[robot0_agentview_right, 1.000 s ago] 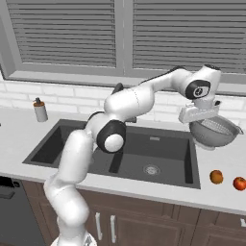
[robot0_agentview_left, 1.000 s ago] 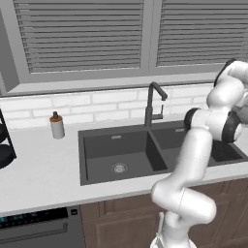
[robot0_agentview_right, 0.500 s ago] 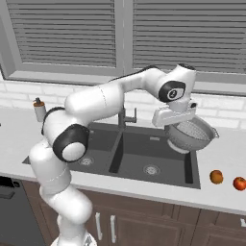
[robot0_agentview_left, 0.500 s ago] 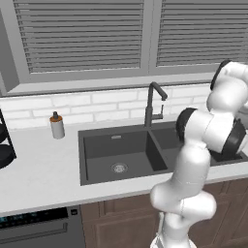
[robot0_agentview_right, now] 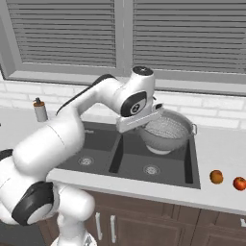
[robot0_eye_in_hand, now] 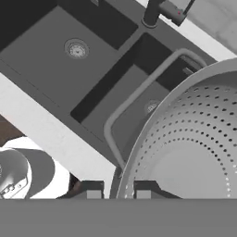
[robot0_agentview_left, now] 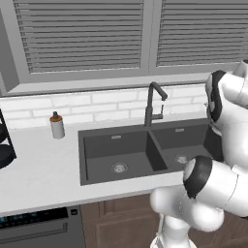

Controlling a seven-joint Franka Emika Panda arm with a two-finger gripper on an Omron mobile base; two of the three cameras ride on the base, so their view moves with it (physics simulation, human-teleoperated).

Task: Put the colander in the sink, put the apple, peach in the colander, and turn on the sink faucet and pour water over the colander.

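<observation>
A pale counter (robot0_agentview_right: 218,149) holds the dark double sink (robot0_agentview_left: 145,150). A small bottle (robot0_agentview_left: 57,126) stands left of it; two fruits (robot0_agentview_right: 216,177) lie right.

White arm (robot0_agentview_right: 72,129) raised from lower left of right base view, elbow bent, forearm reaching rightward, wrist (robot0_agentview_right: 137,98) turned downward. Claw (robot0_eye_in_hand: 117,190) closed, dark fingertips (robot0_eye_in_hand: 92,190) set close together, gripping a thin metal rim between them.

To my left a small bottle (robot0_agentview_left: 57,126) with a dark cap stands on the white counter (robot0_agentview_left: 38,169), against the white brick backsplash (robot0_agentview_left: 72,104) under the shuttered window (robot0_agentview_left: 82,36).
</observation>
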